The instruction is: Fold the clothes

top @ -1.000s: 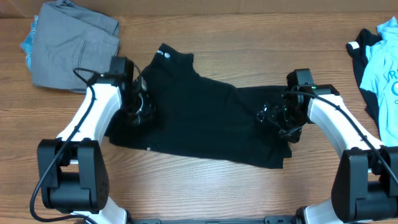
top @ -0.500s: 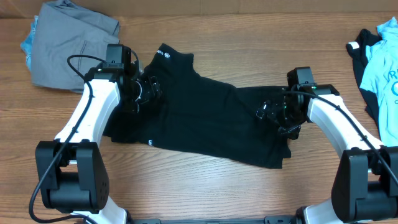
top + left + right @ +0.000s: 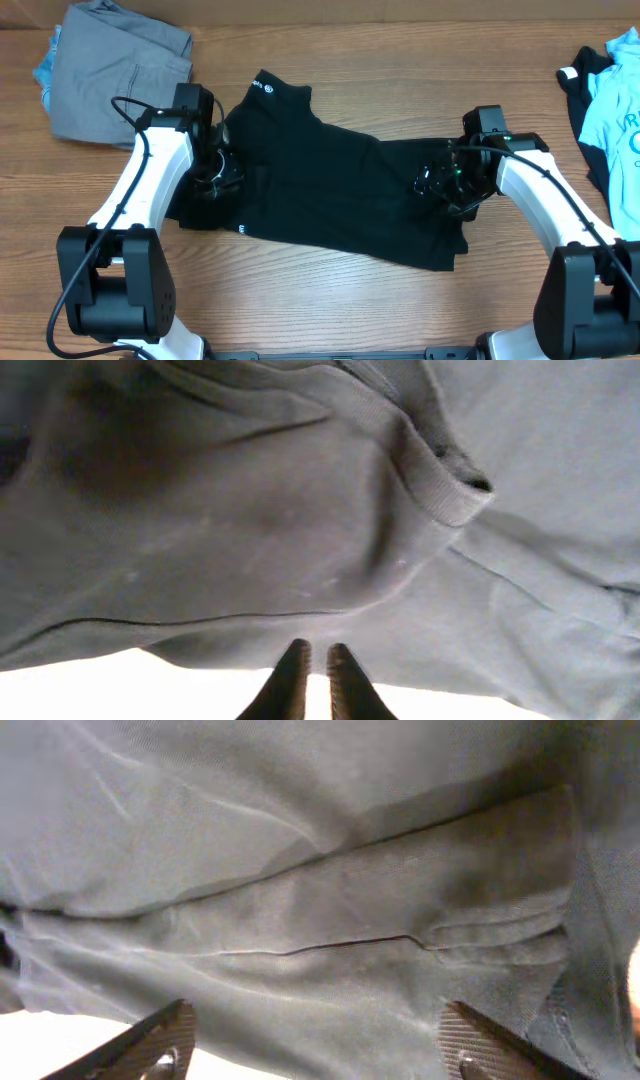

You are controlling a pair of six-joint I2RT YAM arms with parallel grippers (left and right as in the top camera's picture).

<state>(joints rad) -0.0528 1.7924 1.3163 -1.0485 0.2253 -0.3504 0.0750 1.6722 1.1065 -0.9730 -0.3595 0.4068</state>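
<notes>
The black T-shirt (image 3: 320,190) lies spread across the middle of the wooden table, with its collar and small white round logo (image 3: 268,88) at the upper left. My left gripper (image 3: 215,172) is low over the shirt's left side. In the left wrist view its fingers (image 3: 315,665) are almost together at the cloth's edge, with bare table showing between them and no cloth held. My right gripper (image 3: 440,185) is over the shirt's right end. In the right wrist view its fingers (image 3: 320,1045) are wide open above wrinkled fabric (image 3: 330,920).
A folded grey garment (image 3: 120,70) on blue cloth lies at the back left. A light blue and black shirt (image 3: 612,100) lies at the right edge. Bare wood (image 3: 330,300) runs along the front.
My left gripper rose toward the collar, then came back down over the shirt's left side. The shirt's lower left edge shifted slightly. The right arm barely moved.
</notes>
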